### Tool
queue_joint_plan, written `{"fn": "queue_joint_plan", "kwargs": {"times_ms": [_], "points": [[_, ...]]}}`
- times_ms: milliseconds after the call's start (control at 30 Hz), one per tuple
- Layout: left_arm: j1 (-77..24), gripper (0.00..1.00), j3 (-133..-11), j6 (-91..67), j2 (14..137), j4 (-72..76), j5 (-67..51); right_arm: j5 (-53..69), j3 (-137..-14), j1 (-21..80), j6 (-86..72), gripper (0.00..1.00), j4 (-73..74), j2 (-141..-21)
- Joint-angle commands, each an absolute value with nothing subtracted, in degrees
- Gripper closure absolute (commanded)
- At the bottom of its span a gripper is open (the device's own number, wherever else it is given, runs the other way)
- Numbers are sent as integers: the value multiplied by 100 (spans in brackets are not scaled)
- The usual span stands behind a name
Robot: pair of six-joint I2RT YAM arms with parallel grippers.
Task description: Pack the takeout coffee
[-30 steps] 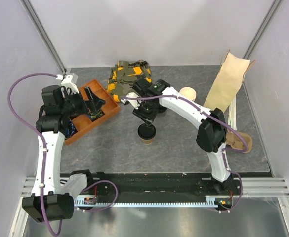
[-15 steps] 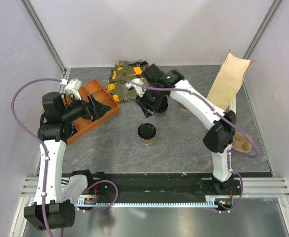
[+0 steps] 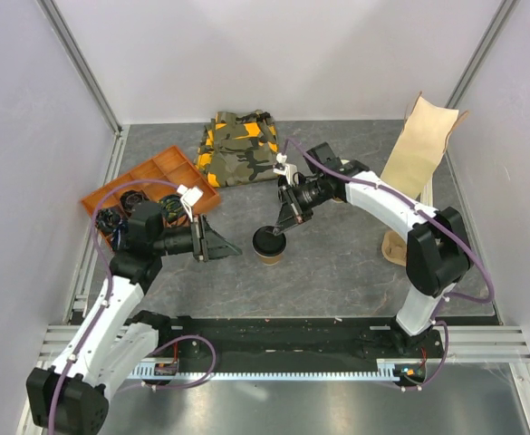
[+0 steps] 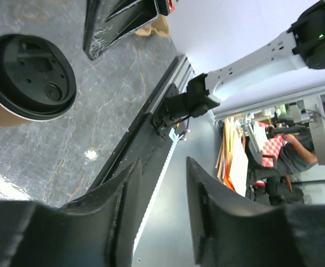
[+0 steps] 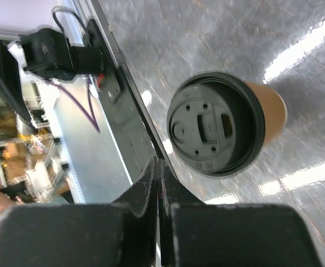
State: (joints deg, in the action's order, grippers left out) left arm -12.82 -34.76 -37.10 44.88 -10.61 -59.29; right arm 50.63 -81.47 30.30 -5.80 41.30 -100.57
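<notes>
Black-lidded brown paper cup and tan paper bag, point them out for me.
Black-lidded brown paper cup point(image 3: 269, 242): top external view, centre of lid.
Tan paper bag point(image 3: 416, 149): top external view, middle of front panel.

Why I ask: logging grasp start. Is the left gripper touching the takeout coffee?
Apart. The left wrist view shows bare table between the open left gripper and the takeout coffee.

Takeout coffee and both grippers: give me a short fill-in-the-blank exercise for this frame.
The takeout coffee stands on the table under a lid coloured ___.
The left gripper holds nothing and its jaws are ___.
The right gripper holds nothing and its jaws are ___.
The orange tray sits on the ___ arm's side.
Missing words: black; open; shut; left.
</notes>
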Motion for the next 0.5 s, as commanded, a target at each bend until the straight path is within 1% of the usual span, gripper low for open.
{"fn": "queue_joint_plan", "kwargs": {"times_ms": [0,100,133,267,400,467], "points": [[-1503,62,-3147,-4621,4719,-142,-5546,5371,-7735,3067,-1941,100,2401,-9774],[-1757,72,-3120,-4693,5070,307,-5336,5256,-7445,3102,-2285,100,2049,-9809],[-1845,77,-3164,-4702,5193,499,-5231,5238,-7383,3111,-2355,100,1996,-9835],[-2197,84,-3278,-4711,5616,746,-4975,5142,-7137,3129,-2347,100,1828,-10019],[-2250,92,-3287,-4799,5940,809,-4887,5168,-6979,3138,-2355,100,1776,-10169],[-2285,94,-3296,-4877,6029,896,-4887,5150,-6900,3138,-2364,100,1723,-10230]]}}
